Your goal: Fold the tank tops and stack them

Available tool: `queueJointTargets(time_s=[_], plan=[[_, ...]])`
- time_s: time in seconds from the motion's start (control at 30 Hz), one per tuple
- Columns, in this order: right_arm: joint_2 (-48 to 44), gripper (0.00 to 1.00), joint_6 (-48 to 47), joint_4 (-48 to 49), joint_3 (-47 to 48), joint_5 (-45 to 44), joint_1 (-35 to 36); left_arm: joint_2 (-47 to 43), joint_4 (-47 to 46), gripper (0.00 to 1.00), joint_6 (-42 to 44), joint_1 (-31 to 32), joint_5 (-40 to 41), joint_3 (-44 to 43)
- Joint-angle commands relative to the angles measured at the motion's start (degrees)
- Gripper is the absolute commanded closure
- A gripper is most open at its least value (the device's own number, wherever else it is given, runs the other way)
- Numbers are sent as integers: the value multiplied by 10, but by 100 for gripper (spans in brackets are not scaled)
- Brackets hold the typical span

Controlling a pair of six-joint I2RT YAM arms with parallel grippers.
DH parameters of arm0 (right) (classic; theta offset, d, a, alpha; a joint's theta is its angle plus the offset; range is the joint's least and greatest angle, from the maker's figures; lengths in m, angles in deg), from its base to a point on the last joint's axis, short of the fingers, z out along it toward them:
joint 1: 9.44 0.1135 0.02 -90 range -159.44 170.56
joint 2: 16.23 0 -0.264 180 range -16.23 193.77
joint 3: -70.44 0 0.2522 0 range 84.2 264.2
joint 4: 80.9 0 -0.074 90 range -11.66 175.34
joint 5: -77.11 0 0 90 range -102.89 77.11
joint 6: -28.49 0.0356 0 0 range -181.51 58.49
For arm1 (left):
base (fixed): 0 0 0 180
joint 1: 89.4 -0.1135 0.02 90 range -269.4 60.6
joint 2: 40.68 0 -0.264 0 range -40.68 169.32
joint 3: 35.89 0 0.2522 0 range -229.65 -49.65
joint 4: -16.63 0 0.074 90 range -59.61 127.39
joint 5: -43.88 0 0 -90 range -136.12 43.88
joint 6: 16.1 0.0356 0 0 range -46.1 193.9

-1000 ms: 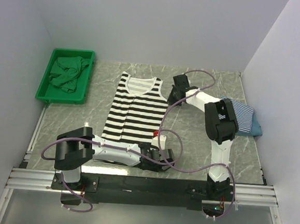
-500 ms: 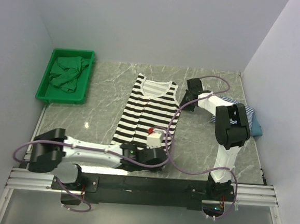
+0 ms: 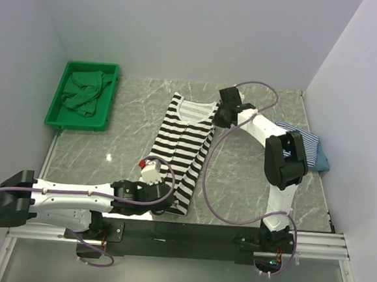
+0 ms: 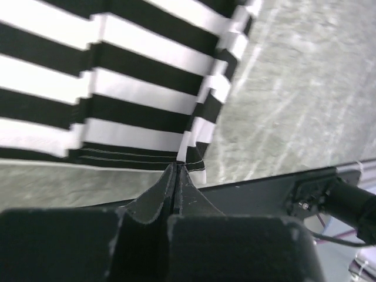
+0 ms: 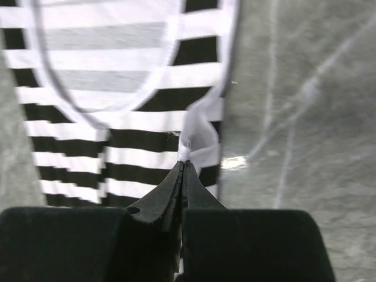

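A grey marbled tabletop (image 3: 109, 148), walled in by pale panels, was seen from above with two robot arms mounted along its near edge. A wide black-and-white striped tank top (image 3: 185, 144) lay in the middle of the tabletop with its right side lifted and being folded over to the left, its scooped neckline toward the far edge and its hem toward the near edge, the whole garment angled slightly so the hem sat further left than the neckline. The left end effector (image 3: 170, 203) lay low over the near edge with its jaws pressed together on the hem's right corner; in the left wrist view the left end effector (image 4: 176, 170) pinched the hem where the side edge met it, with the dark mounting rail just beyond. The right end effector (image 3: 220, 119) reached toward the far edge and was clamped on the tank top's right shoulder area; the right wrist view showed the right end effector (image 5: 183, 164) closed tight on a small bunch of white trim beside the neckline. At the right edge of the tabletop, partly behind the right arm, a thin blue-and-white striped top (image 3: 306, 145) rested on a teal-blue top (image 3: 323, 166). A green tray (image 3: 60, 114) stood at the far left corner, holding a crumpled green cloth (image 3: 84, 93).
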Motion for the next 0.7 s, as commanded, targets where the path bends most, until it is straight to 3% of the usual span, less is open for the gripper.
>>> queueJointTargets(time_s=[0.0,0.3,0.53,0.57,0.6,0.67], plan=[[5,100,19,-19,56,-31,24,-16,56,99,-58,0,17,11],[124,100,14,-76,225,-37,85,-47,114,99,-108,0,3,36],[172,100,17,-98,269,-45,100,-66,92,99,-83,0,6,43],[171,100,15,-97,265,-47,100,-66,82,96,-70,0,8,40],[166,100,15,-96,258,-55,99,-60,70,85,-57,0,13,39],[160,100,13,-88,248,-53,97,-45,54,75,-26,-1,19,25]])
